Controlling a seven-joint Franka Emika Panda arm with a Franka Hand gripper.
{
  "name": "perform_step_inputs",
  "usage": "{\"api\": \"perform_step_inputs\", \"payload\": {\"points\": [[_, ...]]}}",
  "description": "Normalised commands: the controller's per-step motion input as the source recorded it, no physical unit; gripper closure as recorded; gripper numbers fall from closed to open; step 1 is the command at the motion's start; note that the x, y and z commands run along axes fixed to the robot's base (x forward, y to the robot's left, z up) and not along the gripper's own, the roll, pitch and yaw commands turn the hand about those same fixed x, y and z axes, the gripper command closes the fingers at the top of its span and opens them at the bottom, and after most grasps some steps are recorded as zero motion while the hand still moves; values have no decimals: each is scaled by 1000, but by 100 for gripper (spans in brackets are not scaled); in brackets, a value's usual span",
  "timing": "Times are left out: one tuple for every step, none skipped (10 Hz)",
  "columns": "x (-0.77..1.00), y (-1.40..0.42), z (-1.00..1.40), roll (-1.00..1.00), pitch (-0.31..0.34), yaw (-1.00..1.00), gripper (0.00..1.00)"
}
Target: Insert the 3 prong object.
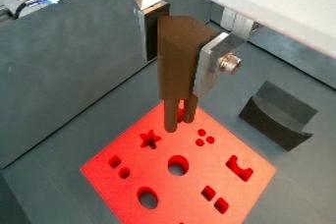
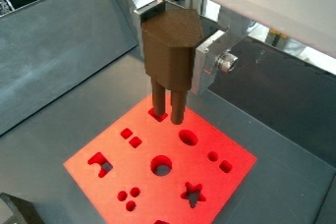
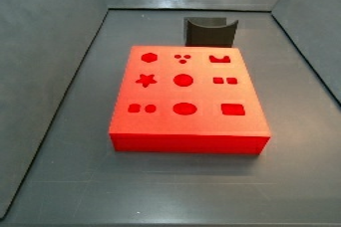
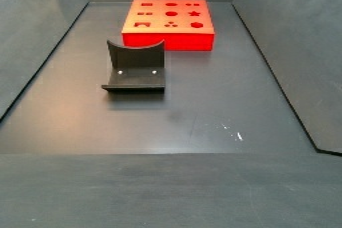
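— End effector (image 2: 182, 63) where, and gripping what?
— High over red block (image 2: 164, 164), clamped on 3 prong object (image 2: 168, 61), prongs down.
— Why upright?
— Likely to suit three-dot socket (image 1: 205, 139); curved holder (image 4: 135, 68) apart on worktop (image 4: 201, 122).

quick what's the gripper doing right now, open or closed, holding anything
Gripper: closed on the 3 prong object, held upright, prongs down, above the red block and not yet in a hole.
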Motion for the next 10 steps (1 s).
{"api": "perform_step_inputs", "payload": {"points": [[23,420,-26,-67,0,-80,100],[420,783,-3,-131,60,-29,100],[254,843,-20,-144,76,0,100],[146,854,-97,-116,106,-6,100],[60,757,-503,0,161,-200,100],[149,417,-686,29,211,-320,100],[106,91,-771,0,191,-423,100],[0,0,-803,-69,110,-460,100],[131,0,-666,-87,20,-403,100],[317,0,-431,0,11,-329,100]]}}
